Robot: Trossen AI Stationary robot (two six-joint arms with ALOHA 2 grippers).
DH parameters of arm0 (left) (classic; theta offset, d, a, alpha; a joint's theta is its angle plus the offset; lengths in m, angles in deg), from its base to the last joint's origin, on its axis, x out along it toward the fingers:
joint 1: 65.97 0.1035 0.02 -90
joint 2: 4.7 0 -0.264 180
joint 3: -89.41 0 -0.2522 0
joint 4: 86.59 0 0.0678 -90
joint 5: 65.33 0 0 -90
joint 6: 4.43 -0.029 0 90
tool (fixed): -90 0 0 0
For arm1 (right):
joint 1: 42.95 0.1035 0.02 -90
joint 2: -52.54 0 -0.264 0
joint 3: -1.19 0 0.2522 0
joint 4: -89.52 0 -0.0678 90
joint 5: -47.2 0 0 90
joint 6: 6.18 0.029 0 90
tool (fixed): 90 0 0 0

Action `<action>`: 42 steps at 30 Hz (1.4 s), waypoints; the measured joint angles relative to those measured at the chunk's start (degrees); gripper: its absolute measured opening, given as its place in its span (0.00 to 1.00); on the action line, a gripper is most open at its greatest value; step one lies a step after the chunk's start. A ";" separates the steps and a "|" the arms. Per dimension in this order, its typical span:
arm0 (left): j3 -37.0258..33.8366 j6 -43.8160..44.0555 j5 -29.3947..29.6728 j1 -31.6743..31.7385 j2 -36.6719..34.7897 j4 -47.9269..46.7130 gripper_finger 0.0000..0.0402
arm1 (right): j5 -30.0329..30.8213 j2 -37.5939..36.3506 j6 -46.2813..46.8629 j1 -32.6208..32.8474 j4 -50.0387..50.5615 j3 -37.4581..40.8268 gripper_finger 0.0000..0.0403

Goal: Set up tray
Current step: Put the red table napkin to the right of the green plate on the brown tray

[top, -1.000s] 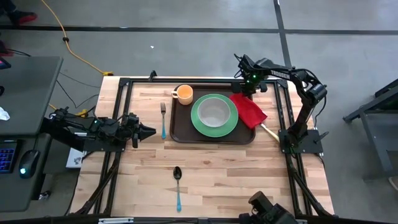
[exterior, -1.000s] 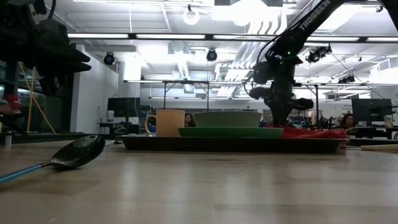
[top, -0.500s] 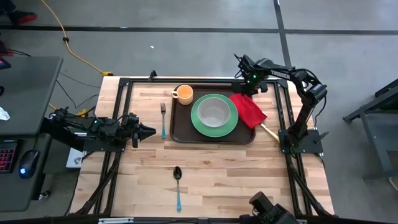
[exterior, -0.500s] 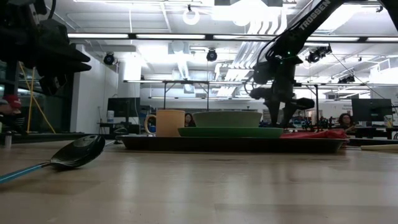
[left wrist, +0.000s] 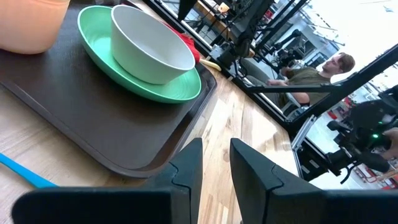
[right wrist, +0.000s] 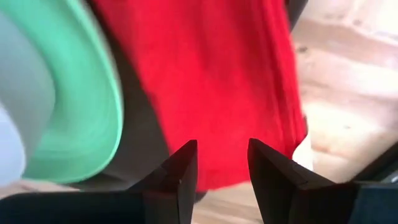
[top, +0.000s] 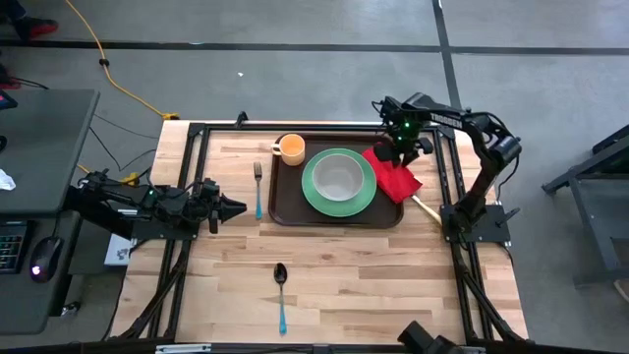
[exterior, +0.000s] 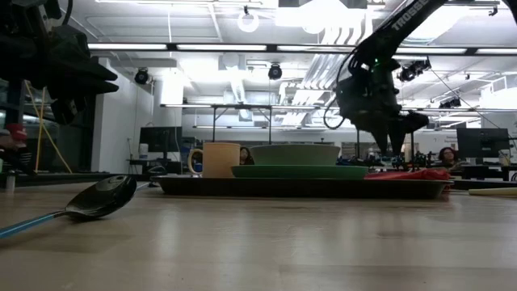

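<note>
The right gripper (right wrist: 221,163) hangs above the red cloth (top: 393,175), its jaws spread and pinching nothing. The cloth lies at the right end of the dark brown tray (top: 290,202), apparently overlapping its rim. Beside it on the tray sit a green plate (top: 339,184) carrying a white bowl (left wrist: 149,45), then an orange mug (top: 291,148). The tray lies toward the far edge of the worktop (top: 344,275). The left gripper (left wrist: 214,165) waits left of the tray, jaws slightly parted, empty.
</note>
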 joint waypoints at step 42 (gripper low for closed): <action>0.00 0.65 -4.11 0.00 0.00 -1.75 0.28 | 14.52 -11.28 15.98 34.90 4.43 6.12 0.30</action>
